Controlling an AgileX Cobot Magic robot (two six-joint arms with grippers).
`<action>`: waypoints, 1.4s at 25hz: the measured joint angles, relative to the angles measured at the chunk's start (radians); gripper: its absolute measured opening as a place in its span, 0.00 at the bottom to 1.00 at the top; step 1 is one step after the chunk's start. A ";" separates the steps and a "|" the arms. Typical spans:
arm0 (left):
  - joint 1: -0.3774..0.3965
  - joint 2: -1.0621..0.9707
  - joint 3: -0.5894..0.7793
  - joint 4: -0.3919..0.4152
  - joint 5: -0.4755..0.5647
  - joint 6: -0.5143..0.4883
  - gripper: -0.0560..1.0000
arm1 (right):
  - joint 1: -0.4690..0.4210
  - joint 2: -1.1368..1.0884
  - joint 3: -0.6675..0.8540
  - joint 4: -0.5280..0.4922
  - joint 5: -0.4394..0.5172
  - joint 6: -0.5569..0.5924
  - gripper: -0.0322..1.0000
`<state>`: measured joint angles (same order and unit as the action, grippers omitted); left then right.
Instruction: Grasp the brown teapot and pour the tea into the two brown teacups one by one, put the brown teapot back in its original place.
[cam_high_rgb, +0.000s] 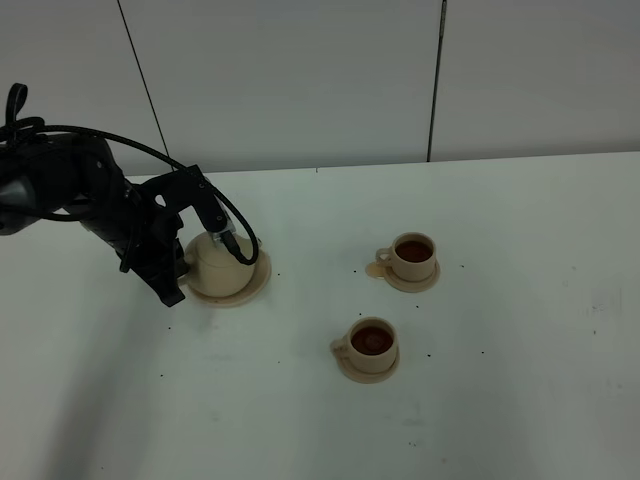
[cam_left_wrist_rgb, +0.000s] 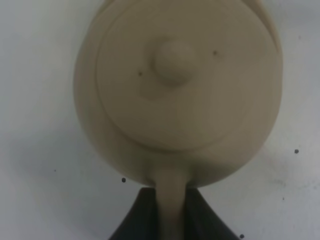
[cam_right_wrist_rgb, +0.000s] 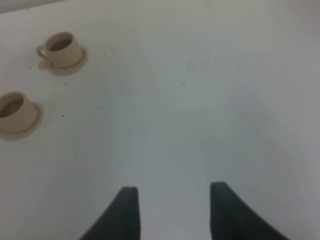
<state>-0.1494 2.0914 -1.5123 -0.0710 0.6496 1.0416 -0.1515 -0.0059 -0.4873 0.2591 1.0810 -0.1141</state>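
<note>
Closest to my lens, the left gripper (cam_left_wrist_rgb: 172, 215) has its dark jaws pinched tight on the loop handle of the brown teapot (cam_left_wrist_rgb: 177, 90). Just beyond the jaws, the pot sits on its wide saucer (cam_high_rgb: 258, 283), lid on. Well off past its spout, both teacups (cam_high_rgb: 413, 256) (cam_high_rgb: 373, 344) hold dark tea. I should release gently, then back away along the handle without nudging the pot. My right gripper (cam_right_wrist_rgb: 172, 195) hangs open over bare table (cam_right_wrist_rgb: 200, 125).
</note>
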 joint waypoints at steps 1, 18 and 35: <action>0.000 0.000 0.000 0.000 -0.001 0.000 0.21 | 0.000 0.000 0.000 0.000 0.000 0.000 0.35; 0.000 0.000 0.000 0.001 -0.015 -0.002 0.21 | 0.000 0.000 0.000 0.000 0.000 0.000 0.35; 0.000 0.000 0.000 0.000 -0.006 -0.005 0.21 | 0.000 0.000 0.000 0.000 0.000 0.000 0.35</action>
<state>-0.1494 2.0914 -1.5123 -0.0710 0.6439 1.0365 -0.1515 -0.0059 -0.4873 0.2591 1.0810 -0.1141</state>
